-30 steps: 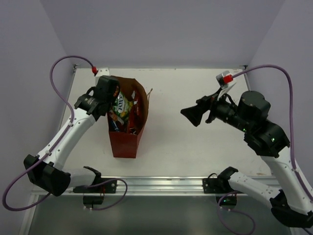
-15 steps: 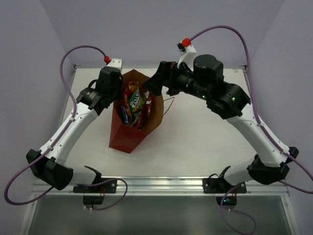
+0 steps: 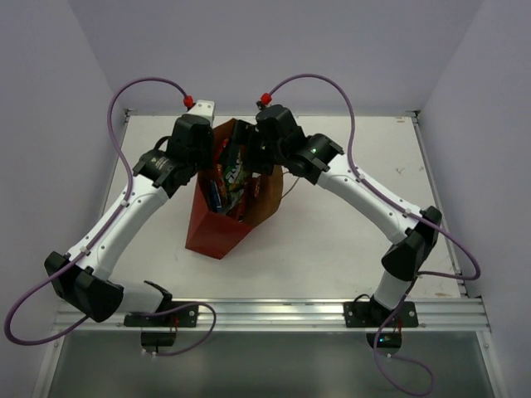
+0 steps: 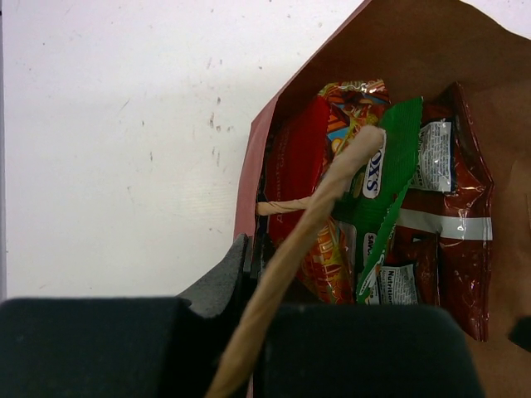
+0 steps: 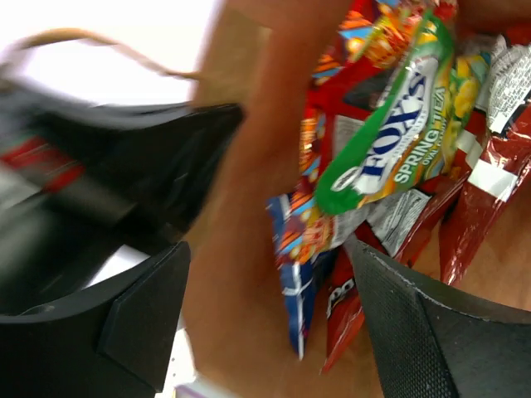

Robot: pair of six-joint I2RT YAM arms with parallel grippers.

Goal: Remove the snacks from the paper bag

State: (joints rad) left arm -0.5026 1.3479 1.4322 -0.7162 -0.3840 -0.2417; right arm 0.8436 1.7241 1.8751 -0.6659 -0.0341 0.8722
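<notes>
Nothing has come out yet, as far as the pictures show: the white worktop (image 3: 348,240) carries no loose packet, and every snack in view sits inside the reddish-brown rectangular paper bag (image 3: 211,232), which stands at the left-centre of the worktop between the two arms. So the whole unloading is judged to lie ahead. The left pincer (image 4: 257,290) is clamped shut at the bag's rim on the twisted tan paper handle (image 4: 332,191), which runs up between its fingers and holds the mouth spread. The right pincer (image 5: 265,253) is at the mouth with its jaws wide apart and gripping nothing; the blurred tan bag wall and the packet ends lie between its fingers. The bag rests on its base with its mouth facing up, so its long axis is roughly vertical, and the top seems to lean a little toward the far edge, though the overhead angle makes that hard to settle. The packets stand on end inside, their long axes running down the bag's depth and their tops toward the opening. The green-white foil packet (image 5: 390,124) lies uppermost and slanted across the others. A red foil chip bag (image 4: 294,166), a blue foil packet (image 5: 290,274) and a larger red foil bag with a silver seam (image 4: 452,224) are packed beside it. How many there are in all cannot be counted.
</notes>
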